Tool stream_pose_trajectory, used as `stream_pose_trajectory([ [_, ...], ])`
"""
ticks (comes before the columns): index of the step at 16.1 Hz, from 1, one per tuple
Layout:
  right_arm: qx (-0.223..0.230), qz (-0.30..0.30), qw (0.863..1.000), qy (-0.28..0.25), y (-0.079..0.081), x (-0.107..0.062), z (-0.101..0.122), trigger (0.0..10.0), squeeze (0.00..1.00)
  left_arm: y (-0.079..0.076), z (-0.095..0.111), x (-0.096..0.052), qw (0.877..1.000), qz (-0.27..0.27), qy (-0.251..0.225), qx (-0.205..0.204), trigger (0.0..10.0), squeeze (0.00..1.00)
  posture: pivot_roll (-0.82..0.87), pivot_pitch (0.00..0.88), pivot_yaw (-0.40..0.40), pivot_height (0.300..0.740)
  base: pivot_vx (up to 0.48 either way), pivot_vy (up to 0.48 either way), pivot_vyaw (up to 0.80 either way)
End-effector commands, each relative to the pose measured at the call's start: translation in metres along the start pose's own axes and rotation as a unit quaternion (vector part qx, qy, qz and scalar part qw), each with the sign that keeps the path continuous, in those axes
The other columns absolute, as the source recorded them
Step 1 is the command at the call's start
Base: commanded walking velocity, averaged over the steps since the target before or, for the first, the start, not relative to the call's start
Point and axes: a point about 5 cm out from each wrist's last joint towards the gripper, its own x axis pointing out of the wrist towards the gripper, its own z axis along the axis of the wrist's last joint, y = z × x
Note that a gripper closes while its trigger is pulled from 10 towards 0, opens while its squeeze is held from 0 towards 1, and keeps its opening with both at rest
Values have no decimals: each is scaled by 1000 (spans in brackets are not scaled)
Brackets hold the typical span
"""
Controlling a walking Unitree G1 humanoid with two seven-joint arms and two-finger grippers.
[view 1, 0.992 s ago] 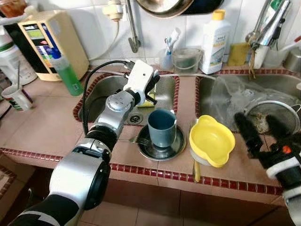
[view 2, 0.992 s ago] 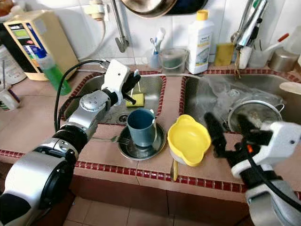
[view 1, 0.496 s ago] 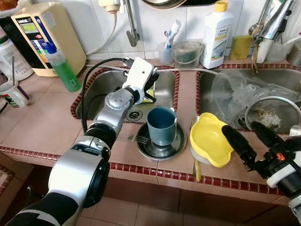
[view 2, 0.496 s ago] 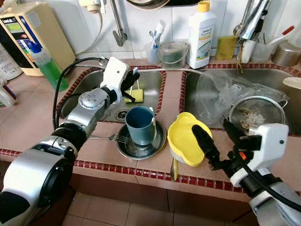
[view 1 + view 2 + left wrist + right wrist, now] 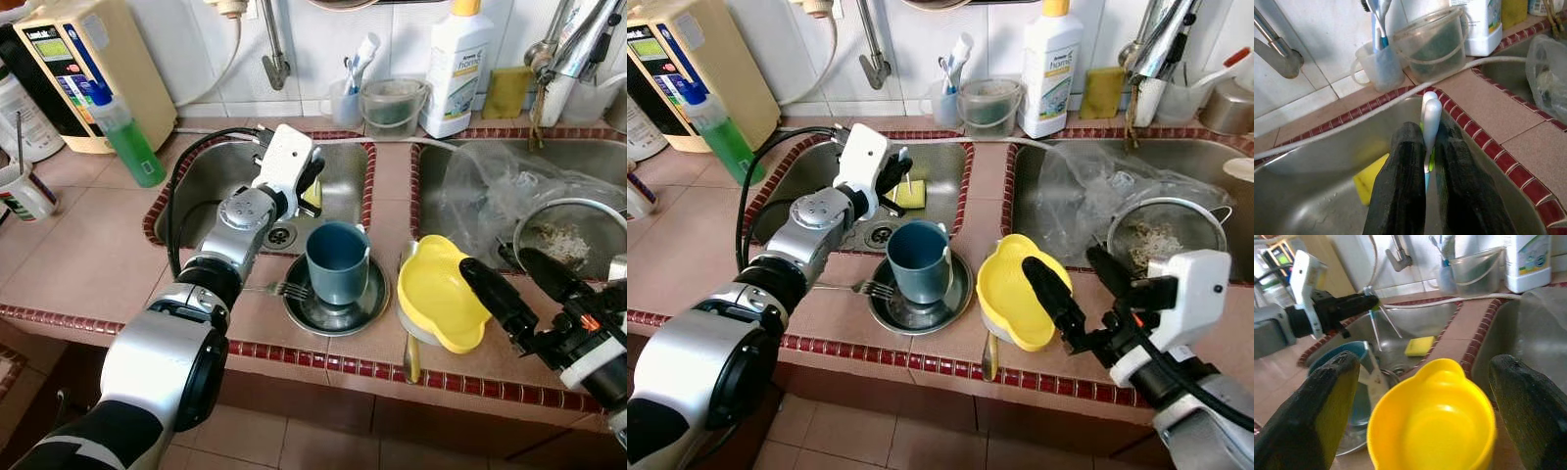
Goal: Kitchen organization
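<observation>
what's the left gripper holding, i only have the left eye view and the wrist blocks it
Observer: The left gripper is shut on two toothbrushes.
Operator: where are they, over the sink
Observer: Yes, over the left sink, above a yellow sponge.
Operator: and the right one
Observer: The right gripper is open, fingers either side of the yellow bowl, not touching.
</observation>
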Motion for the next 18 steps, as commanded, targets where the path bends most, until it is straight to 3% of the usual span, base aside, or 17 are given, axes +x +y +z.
stream_pose_trajectory([
  [1,-7,11,1000,-18,6,-3,8,10000,0,8,2,-1,1000,10,6,5,10000,0,-338,122,171,740,0,0,0],
  [5,-1,6,1000,-21,5,-3,9,10000,0,8,6,0,1000,5,-2,-5,10000,0,-344,124,174,740,0,0,0],
  [6,0,7,1000,-20,5,-4,10,10000,0,7,6,1,1000,3,-3,-12,10000,314,-344,124,174,740,0,0,0],
  [7,2,8,1000,-20,6,-3,10,10000,0,8,8,1,1000,7,-6,-21,10000,1000,-344,125,174,740,0,0,0],
  [18,14,8,999,-31,4,4,11,10000,0,16,12,-1,1000,13,-10,-22,10000,1000,-309,109,169,740,0,0,0],
])
